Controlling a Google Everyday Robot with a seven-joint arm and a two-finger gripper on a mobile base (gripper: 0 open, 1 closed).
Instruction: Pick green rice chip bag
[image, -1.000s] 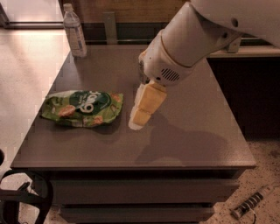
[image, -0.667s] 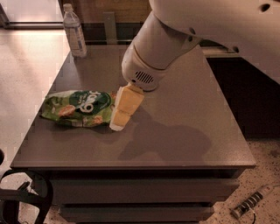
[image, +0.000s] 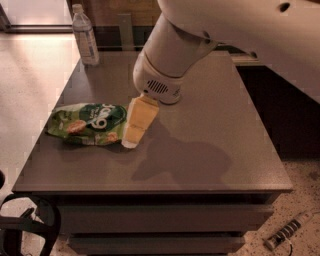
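Note:
The green rice chip bag (image: 88, 123) lies flat on the left part of the grey table (image: 200, 150). It is light green with a dark green band, white lettering and pictures of orange chips. My gripper (image: 131, 141) hangs from the large white arm (image: 175, 50), with its yellowish finger (image: 137, 120) pointing down-left. It covers the bag's right edge, and its tip is well above the tabletop.
A clear plastic water bottle (image: 85, 36) stands at the table's far left corner. A power strip (image: 285, 232) lies on the floor at the lower right. A dark counter (image: 280, 100) runs along the right side.
The arm has swung left and lower. The gripper has gone from right of the bag to over its right edge. The bag has not moved.

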